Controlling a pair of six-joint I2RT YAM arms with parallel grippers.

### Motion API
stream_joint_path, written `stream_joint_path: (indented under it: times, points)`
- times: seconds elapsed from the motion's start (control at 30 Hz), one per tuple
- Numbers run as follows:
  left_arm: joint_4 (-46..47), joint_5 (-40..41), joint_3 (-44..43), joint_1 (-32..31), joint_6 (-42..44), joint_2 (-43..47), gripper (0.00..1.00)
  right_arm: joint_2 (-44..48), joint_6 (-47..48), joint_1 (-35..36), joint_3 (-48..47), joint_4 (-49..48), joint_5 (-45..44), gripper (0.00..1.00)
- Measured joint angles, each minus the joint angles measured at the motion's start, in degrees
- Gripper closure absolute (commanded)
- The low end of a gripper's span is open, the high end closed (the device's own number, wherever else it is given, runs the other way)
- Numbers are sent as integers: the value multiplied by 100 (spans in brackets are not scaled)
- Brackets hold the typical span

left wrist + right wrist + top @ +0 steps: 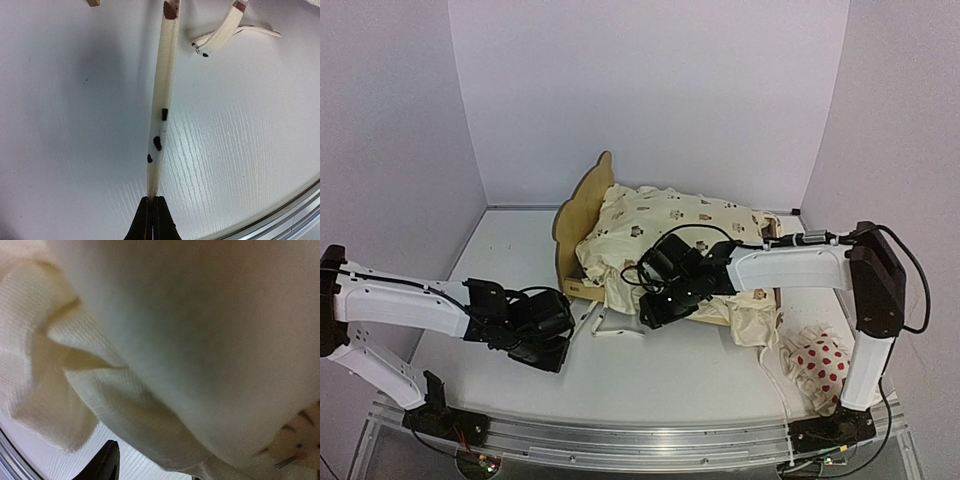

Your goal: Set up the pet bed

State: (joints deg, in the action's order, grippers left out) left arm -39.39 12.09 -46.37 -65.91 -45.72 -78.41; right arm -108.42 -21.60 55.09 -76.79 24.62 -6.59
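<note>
Nearest, by the right arm's base, a red-dotted pillow (820,365) lies on the tabletop (500,260). The left fingers (149,222) are pressed together, pinching a cream tie (162,100) stretched over the tabletop. The right fingers (107,462) sit at the near edge of the cushion (660,215); they are part open and do not grip it yet. Beyond, the bed (582,205) stands mid-tabletop under that cushion.

Scalloped plywood pet bed (582,208), upright, mostly hidden
</note>
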Motion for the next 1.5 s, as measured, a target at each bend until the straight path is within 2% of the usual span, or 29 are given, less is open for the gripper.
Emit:
stream_joint_path:
  times: [0.53, 0.7, 0.83, 0.97, 1.17, 1.27, 1.5]
  points:
    - [-599, 83, -118, -960, -831, 261, 100, -686, 353, -693, -860, 44, 194, 50]
    - [-617, 81, -122, -1025, -942, 335, 100, -665, 438, -808, -781, -35, 517, 47]
    - [-611, 159, -116, -1034, -980, 442, 100, -429, 483, -846, -317, -96, 1092, 46]
    - [-570, 267, -90, -1051, -963, 510, 100, -77, 560, -667, 55, -88, 1381, 44]
    - [-486, 464, 13, -1067, -880, 544, 100, 49, 570, 120, 133, -612, 1391, 43]
    - [-391, 504, 98, -1067, -825, 600, 100, -193, 434, 330, 38, -1034, 1245, 43]
    - [-246, 579, 302, -1067, -806, 884, 100, -1216, -40, 293, -577, -1828, 658, 43]
